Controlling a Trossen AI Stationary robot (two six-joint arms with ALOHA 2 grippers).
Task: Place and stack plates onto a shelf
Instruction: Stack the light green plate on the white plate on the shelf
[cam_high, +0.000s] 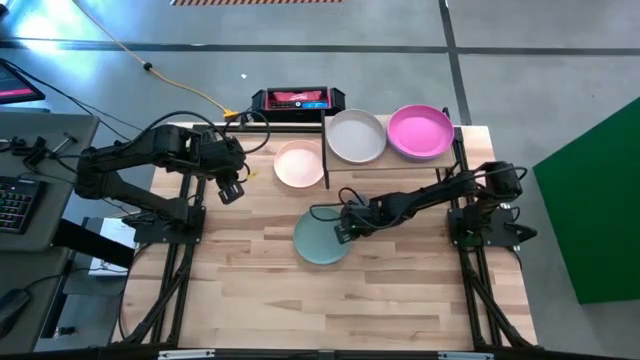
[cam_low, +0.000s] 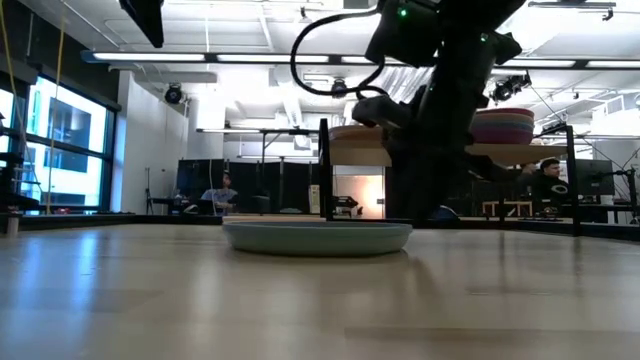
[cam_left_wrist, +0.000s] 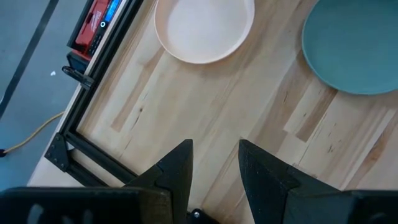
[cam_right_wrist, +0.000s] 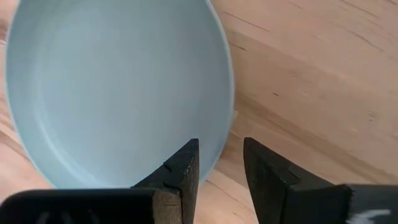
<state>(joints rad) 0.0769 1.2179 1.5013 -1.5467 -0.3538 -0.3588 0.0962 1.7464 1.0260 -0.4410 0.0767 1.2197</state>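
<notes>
At the centre of the wooden tabletop (cam_high: 400, 290) the teal plate (cam_high: 320, 239) lies flat, and the right gripper (cam_high: 341, 229) sits low at its right-hand rim. In the right wrist view the jaws stand a narrow gap apart, one finger over the plate's inside wall and the other over the bare wood just outside the rim; whether either finger touches the rim cannot be told, and nothing is clamped. The low view shows the plate resting fully on the tabletop with the right arm coming down just behind it. The pale pink plate (cam_high: 299, 164) lies on the tabletop toward the far edge, just left of the shelf (cam_high: 450, 158) and well apart from the teal plate. On the shelf at the far right the grey-white plate (cam_high: 356, 135) occupies the left half and the magenta plate (cam_high: 420, 131) tops a stack on the right half; the low view shows that stack in several coloured layers, though the individual colours cannot be told with confidence. The left gripper (cam_high: 231, 189) hangs above the tabletop's far left, clear of all plates, its jaws slightly parted and empty. A black and red device (cam_high: 297, 100) sits beyond the far edge.
</notes>
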